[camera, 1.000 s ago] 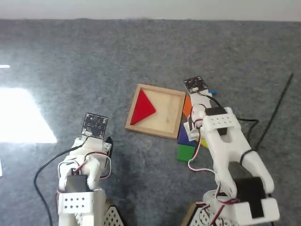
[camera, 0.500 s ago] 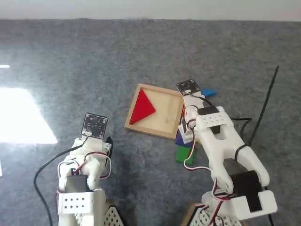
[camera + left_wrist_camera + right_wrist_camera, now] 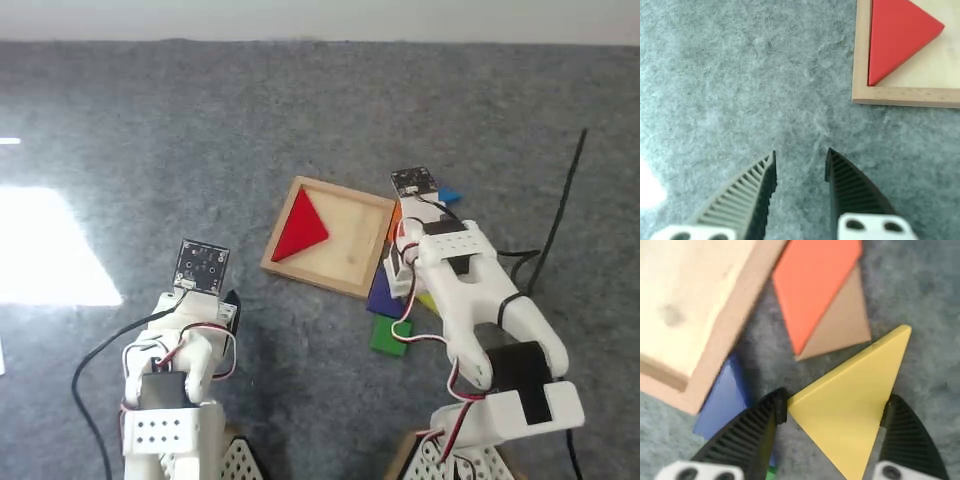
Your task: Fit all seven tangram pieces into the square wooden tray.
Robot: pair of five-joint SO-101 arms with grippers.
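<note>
The right pincer (image 3: pixel 832 407) is closed on the yellow triangle (image 3: pixel 852 390) — gripping it — while the left pincer (image 3: pixel 800 160) is parked open, empty.

Inspector 1: Tray (image 3: pixel 355 240): pale wood, smooth, matt. Table cover (image 3: pixel 150 120): grey felt, fuzzy.
Inspector 2: Confirmed. Yellow piece (image 3: pixel 850 405): smooth, satin. Left gripper (image 3: pixel 801 151): ribbed black plastic, matt.

The square wooden tray (image 3: pixel 345 250) lies flat, ahead of the right gripper (image 3: pixel 835 405) and off to one side. It holds one red triangle (image 3: pixel 298 228), set into a corner. A yellow triangle (image 3: pixel 855 400) is held tilted between that gripper's fingers. Just beyond it, an orange piece (image 3: pixel 815 285) touches a tan triangle (image 3: pixel 845 327). A blue piece (image 3: pixel 725 400) lies against the tray's outer wall, with a green piece (image 3: pixel 388 338) next to it.
</note>
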